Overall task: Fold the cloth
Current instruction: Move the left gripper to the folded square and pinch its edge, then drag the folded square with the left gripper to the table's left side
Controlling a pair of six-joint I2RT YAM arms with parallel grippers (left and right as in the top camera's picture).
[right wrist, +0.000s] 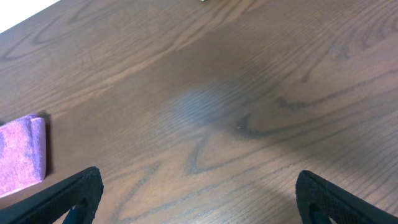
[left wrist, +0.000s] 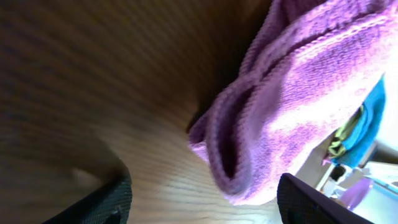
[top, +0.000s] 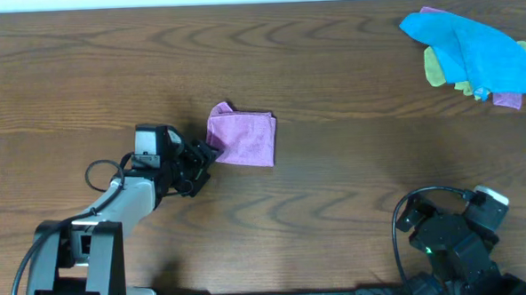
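The lilac microfiber cloth (top: 242, 138) lies near the middle of the dark wooden worktop (top: 330, 56) as a small doubled-up rectangle. Its stacked layers show at the near edge in the left wrist view, so the fold looks done or nearly so. The left gripper (top: 203, 155) sits low, just beside the cloth's left edge, jaws spread and pinching nothing, probably to take hold of that edge next. The right gripper (right wrist: 202, 202) hangs well apart at the near right, jaws spread wide and empty, clear of the cloth and far from the bright blue cloth (top: 472, 54) heaped at the far right.
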